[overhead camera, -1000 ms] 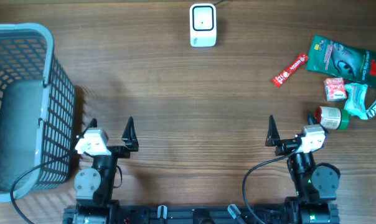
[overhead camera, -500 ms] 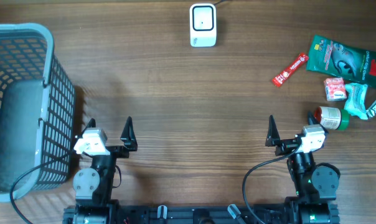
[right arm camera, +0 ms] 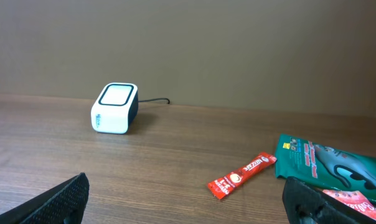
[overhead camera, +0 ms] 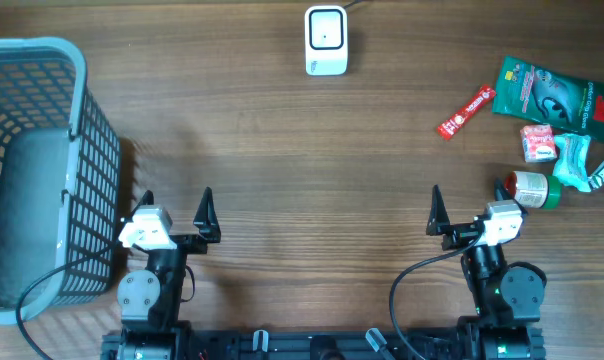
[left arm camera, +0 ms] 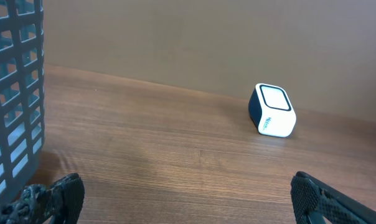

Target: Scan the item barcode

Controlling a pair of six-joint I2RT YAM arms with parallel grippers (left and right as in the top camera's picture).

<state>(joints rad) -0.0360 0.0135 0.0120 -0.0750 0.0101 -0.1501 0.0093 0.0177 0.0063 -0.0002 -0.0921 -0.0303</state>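
Read the overhead view as a clock face with 12 at the table's (overhead camera: 302, 150) far edge. Both arms sit folded back over their bases at the near edge, the left at about 7 o'clock and the right at about 5. Each wrist is held low and level, so its gripper points across the table toward 12.

The left gripper (overhead camera: 177, 197) has its jaws spread wide with nothing between them. Its dark fingers (left arm camera: 58, 196) show only in the bottom corners of the left wrist view, with bare wood between them. The right gripper (overhead camera: 466, 192) is spread just as wide and is also empty.

The scanner (overhead camera: 325, 40), a small white box with a dark-framed window on top, stands at 12 o'clock near the far edge, well apart from both grippers.

The items lie clustered at about 2 to 3 o'clock:
- A red sachet (overhead camera: 466, 112) is the one nearest the scanner.
- A green pouch (overhead camera: 557, 95) lies just beyond the sachet, toward the table's edge.
- A small pink packet (overhead camera: 538, 142) and a teal packet (overhead camera: 574, 160) lie below the pouch.
- A bottle (overhead camera: 532, 188) with a red-and-white label and a green cap lies on its side just beside the right gripper's outer finger. Whether they touch cannot be told.

A grey-blue wire basket (overhead camera: 42, 50) fills the 9 o'clock side, near the left gripper.
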